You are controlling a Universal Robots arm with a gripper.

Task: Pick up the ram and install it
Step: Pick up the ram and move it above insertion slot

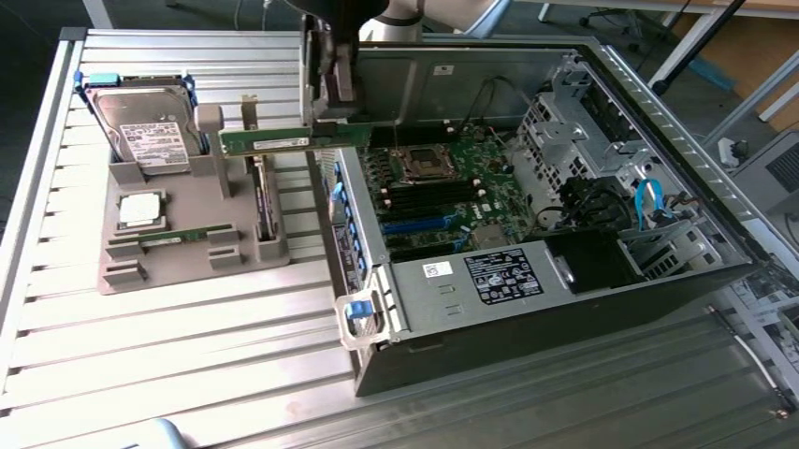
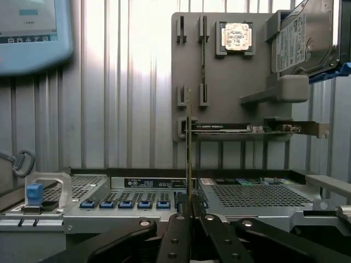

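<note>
**Ram clamped, held above case edge**

Gripper (image 1: 331, 117) closed on the ram (image 1: 268, 142), pinching it near the end toward the case (image 1: 500, 327). Held level, lifted clear of the tray (image 1: 175, 271), above the gap between tray and case wall. Free end points to the exterior view's left. In the wrist view, seen edge-on as a thin line (image 2: 189, 142) rising from between the fingers (image 2: 178, 230). Resting in the tray: a second stick (image 1: 181, 237), CPU (image 1: 140, 210), drive (image 1: 144, 131), card (image 1: 258, 192) on edge.
</note>
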